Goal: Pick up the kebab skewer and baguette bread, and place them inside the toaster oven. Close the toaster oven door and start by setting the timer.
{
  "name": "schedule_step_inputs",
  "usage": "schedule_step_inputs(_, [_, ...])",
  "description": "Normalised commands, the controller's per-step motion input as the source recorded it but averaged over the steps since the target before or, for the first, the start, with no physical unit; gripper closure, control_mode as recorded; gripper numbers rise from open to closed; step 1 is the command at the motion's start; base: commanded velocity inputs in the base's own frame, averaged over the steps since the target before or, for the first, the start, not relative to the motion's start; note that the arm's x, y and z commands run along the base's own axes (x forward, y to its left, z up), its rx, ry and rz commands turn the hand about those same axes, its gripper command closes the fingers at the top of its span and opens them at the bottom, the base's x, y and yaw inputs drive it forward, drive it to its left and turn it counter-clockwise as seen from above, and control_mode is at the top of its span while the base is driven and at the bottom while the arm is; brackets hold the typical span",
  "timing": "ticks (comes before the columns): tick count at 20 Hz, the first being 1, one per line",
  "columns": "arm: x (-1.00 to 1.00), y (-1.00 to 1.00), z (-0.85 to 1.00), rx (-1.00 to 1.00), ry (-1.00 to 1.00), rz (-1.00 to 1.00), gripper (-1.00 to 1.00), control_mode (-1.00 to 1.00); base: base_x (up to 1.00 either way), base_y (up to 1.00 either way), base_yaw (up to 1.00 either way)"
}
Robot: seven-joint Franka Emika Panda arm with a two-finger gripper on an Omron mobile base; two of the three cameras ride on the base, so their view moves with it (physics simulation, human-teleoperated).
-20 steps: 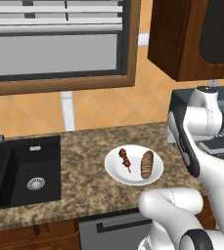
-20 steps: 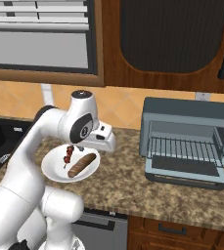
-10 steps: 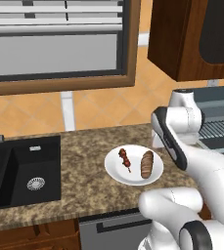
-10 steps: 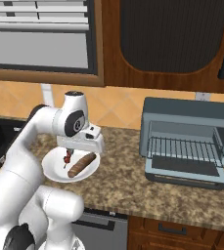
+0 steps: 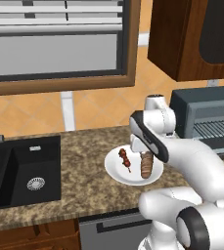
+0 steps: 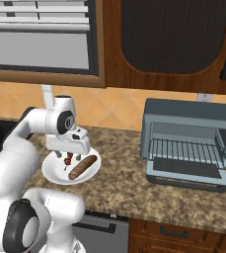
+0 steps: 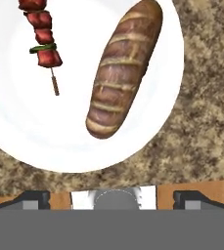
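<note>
The kebab skewer (image 7: 41, 39) and the baguette bread (image 7: 124, 68) lie side by side on a white plate (image 7: 30, 132) on the stone counter. My gripper (image 7: 111, 199) hangs above the plate's near edge, open, with nothing between its fingertips (image 7: 33, 199). In the right base view the gripper (image 6: 73, 153) hovers just over the skewer (image 6: 68, 159) and the baguette (image 6: 83, 167). The toaster oven (image 6: 183, 118) stands to the right, wire rack showing, with its door (image 6: 186, 171) dropped open. From the left base camera the skewer (image 5: 124, 159), baguette (image 5: 146, 165) and oven (image 5: 206, 117) are also in sight.
A black sink (image 5: 25, 171) is set into the counter at the left. A dark wooden cabinet (image 6: 178, 39) hangs above the oven. Bare counter (image 6: 124, 183) lies between the plate (image 6: 53, 174) and the oven.
The arm has swung left from beside the oven until the hand hangs over the plate. The gripper stayed open; skewer and baguette have not moved.
</note>
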Motion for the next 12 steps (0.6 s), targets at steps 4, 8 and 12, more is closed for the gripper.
schedule_step_inputs(4, [0.29,0.05,-0.27,0.0,0.06,0.0,-1.0,-1.0,0.0,0.0,0.0])
schedule_step_inputs(8, [0.14,0.01,-0.36,0.0,0.04,0.0,-1.0,-1.0,0.0,0.0,0.0])
schedule_step_inputs(12, [0.08,0.12,-0.37,0.0,0.04,0.0,-1.0,-1.0,0.0,0.0,0.0])
